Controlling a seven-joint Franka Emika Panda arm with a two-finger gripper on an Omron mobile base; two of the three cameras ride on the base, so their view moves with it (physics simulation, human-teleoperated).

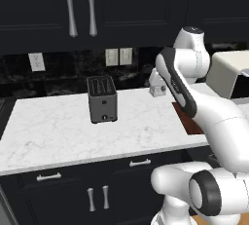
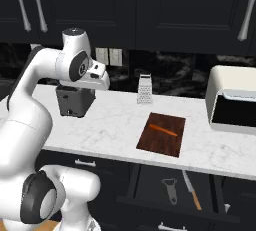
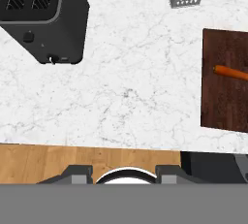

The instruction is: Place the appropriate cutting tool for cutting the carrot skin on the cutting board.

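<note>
The dark reddish-brown cutting board lies on the white marble counter, right of centre, with the thin orange carrot on it. The hand view shows the board at the right edge and the carrot across it. Below the counter an open drawer holds a grey peeler and an orange-handled knife. My gripper is open and empty, high above the counter's front edge, left of the board. In the left base view my arm hides most of the board.
A black toaster stands at the left of the counter, and a metal grater stands behind the board. A white bread box sits at the right. Dark cabinets hang above. Wood floor lies below the counter's edge.
</note>
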